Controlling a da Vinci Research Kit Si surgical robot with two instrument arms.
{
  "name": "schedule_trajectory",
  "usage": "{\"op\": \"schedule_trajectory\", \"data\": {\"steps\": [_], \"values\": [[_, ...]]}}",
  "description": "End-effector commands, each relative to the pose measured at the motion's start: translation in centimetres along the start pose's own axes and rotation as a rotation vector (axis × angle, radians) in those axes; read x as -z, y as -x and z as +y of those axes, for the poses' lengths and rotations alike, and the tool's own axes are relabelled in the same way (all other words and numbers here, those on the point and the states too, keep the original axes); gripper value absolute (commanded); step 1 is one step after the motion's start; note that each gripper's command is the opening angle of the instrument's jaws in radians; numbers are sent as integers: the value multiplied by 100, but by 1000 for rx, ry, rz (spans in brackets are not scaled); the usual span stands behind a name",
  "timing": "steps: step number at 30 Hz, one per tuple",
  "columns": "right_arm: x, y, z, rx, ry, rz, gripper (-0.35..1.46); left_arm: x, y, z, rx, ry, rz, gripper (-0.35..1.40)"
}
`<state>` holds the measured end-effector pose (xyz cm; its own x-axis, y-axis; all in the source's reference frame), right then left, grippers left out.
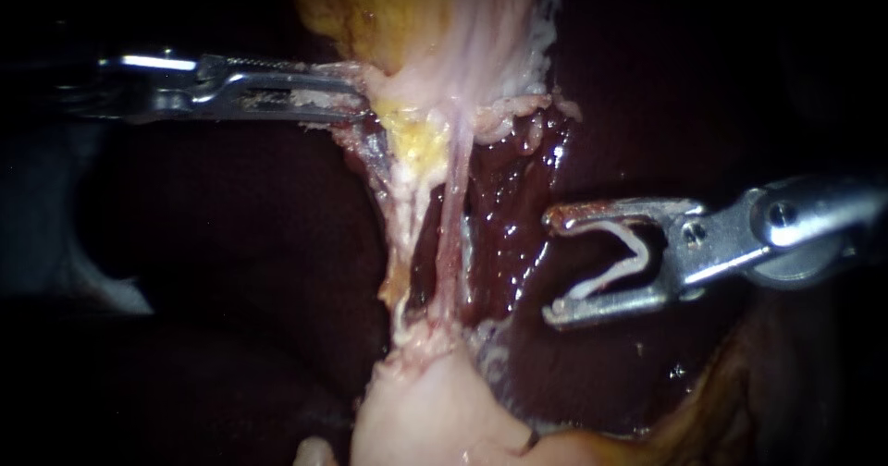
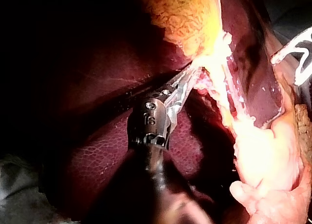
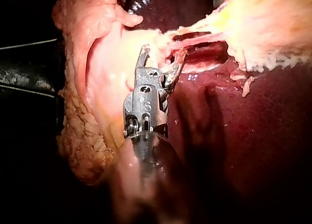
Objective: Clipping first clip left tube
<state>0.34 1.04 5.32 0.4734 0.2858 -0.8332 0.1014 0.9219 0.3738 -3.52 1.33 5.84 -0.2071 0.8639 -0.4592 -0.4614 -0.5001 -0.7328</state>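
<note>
My right claw [image 1: 553, 267] stands wide, an open clip [image 1: 610, 276] seated against both halves, just short of the tubes; my left claw [image 1: 363, 105] pinches the gallbladder [image 1: 444, 22] taut. Left tube [image 1: 400, 235] bare: the clipping is all ahead

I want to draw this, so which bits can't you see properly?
- Tips of left instrument, endoscope view: buried in the gallbladder its jaws grip.
- Left tube, left wrist view: washed out by glare.
- Clip held by right instrument, right wrist view: lost against pale tissue.
- Liver, endoscope view: edges lost in darkness.
</note>
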Motion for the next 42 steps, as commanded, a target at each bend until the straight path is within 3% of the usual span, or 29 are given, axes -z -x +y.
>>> {"op": "schedule_trajectory", "data": {"steps": [1, 4, 8, 16, 23, 31, 42], "values": [[1, 0, 0, 0, 0, 0, 49, 3, -1, 1, 5, 1, -1, -35], [1, 0, 0, 0, -1, 0, 49, 17, -5, 3, 13, 10, -5, -35], [2, 1, 1, 0, -1, 0, 49, 52, -16, 7, 20, 6, -6, -35], [3, 2, 1, 1, -2, 0, 49, 112, -43, 8, 44, -20, 34, -35], [-15, 1, -4, -24, -23, 4, 47, 115, -42, 7, 47, -25, 39, -35], [-75, 6, -15, -120, -67, 18, 45, 113, -41, 10, 48, -28, 40, -35], [-137, 5, 3, -219, -79, 45, 45, 108, -38, 20, 49, -25, 39, -35]]}}
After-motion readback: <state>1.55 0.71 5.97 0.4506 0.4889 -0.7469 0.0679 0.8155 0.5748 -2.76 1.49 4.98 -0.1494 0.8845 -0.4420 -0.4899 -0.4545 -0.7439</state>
